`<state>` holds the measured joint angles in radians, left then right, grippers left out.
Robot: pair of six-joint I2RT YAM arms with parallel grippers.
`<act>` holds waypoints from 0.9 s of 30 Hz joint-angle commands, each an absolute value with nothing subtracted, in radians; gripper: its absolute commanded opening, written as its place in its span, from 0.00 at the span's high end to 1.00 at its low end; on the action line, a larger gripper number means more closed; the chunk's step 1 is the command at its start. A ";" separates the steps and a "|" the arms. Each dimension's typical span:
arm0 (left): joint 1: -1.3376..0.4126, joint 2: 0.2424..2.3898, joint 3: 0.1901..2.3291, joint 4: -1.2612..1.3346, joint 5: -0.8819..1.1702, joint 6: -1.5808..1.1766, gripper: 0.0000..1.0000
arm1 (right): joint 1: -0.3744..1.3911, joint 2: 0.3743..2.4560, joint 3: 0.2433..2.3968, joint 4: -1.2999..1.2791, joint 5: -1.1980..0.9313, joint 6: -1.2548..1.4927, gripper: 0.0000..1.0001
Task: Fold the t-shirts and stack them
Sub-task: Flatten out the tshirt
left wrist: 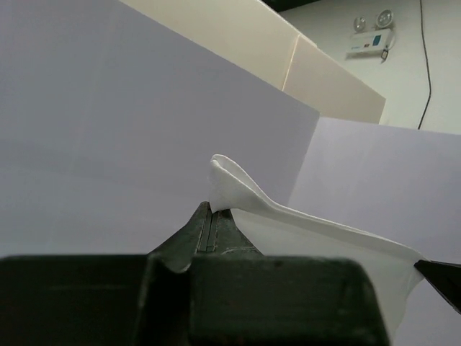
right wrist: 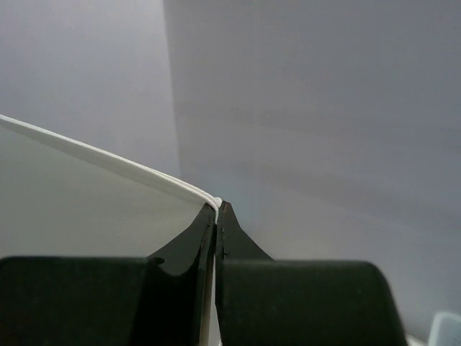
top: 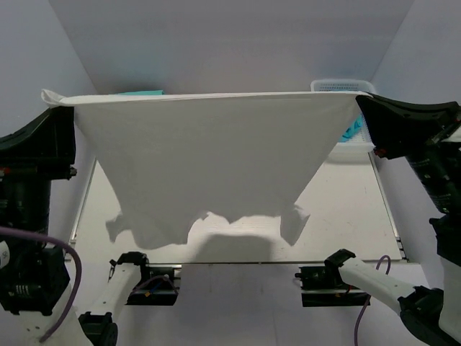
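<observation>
Tabletop (top: 353, 209) pale, walls (top: 216, 43) lilac (basket (top: 342, 85) rear), white tee (top: 209, 158) taut, L pincer (left wrist: 210, 213), R pincer (right wrist: 217, 210) clamped on it.

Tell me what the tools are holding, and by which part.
The white t-shirt, hanging spread: the left tool and right tool each pinch one end of its taut top edge.

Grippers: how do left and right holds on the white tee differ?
Left gripper leaves a corner flap of the white tee past its fingers; right gripper pinches the edge. Cloth curves away from the left, runs straighter from the right. Both shut, tee spread between them.
</observation>
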<state>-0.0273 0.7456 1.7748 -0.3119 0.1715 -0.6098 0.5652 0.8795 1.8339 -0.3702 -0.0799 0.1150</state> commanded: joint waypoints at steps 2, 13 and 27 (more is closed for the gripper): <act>-0.020 0.906 1.706 -0.339 0.183 -0.609 1.00 | 0.563 0.933 1.749 -0.314 0.203 0.077 1.00; -0.041 1.437 1.413 -0.109 0.167 -0.558 1.00 | 0.480 1.326 1.401 -0.130 0.598 0.074 1.00; -0.060 2.123 1.937 -0.387 0.196 -0.470 0.00 | 0.327 2.023 1.808 -0.376 0.272 0.146 0.10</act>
